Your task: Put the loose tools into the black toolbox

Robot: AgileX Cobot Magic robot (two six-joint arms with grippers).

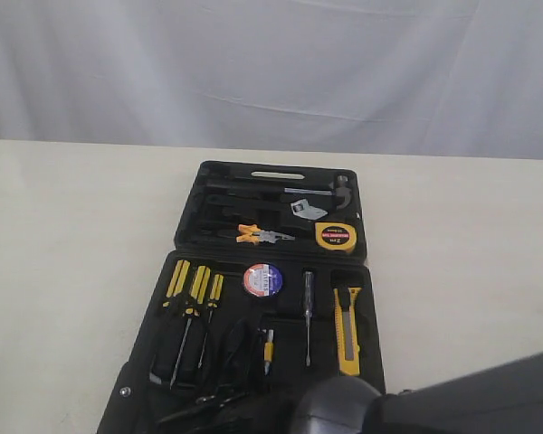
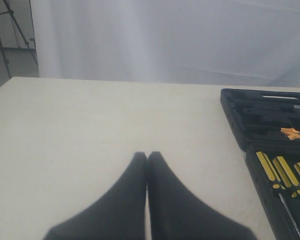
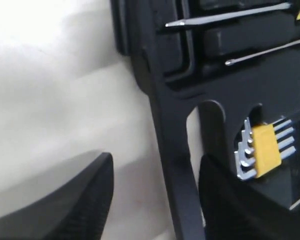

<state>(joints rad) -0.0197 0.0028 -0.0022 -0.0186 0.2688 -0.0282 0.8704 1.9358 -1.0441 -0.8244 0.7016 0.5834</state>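
Right hand [image 3: 156,160]: fingers well apart, holding nothing. They straddle the near rim of the black toolbox [image 1: 373,325]. Only the right wrist view shows that, plus the hex key set [image 3: 262,150] just inside the rim. The exterior view gives that corner as dark clutter under my right arm.

Left hand [image 2: 147,155]: fingers pressed together, empty, over bare worktop [image 1: 72,271] beside the box. I only see it in its own wrist view.

Exterior view, near half of the box: yellow-black utility knife [image 1: 347,330] on the right, red, white and blue tape roll [image 1: 262,280] mid, three screwdrivers [image 1: 195,282] on the left.

Far half: pliers [image 1: 258,236] and round yellow tape measure [image 1: 336,236], with a hammer [image 1: 330,190] behind them.

All four loose tools lie in the box.
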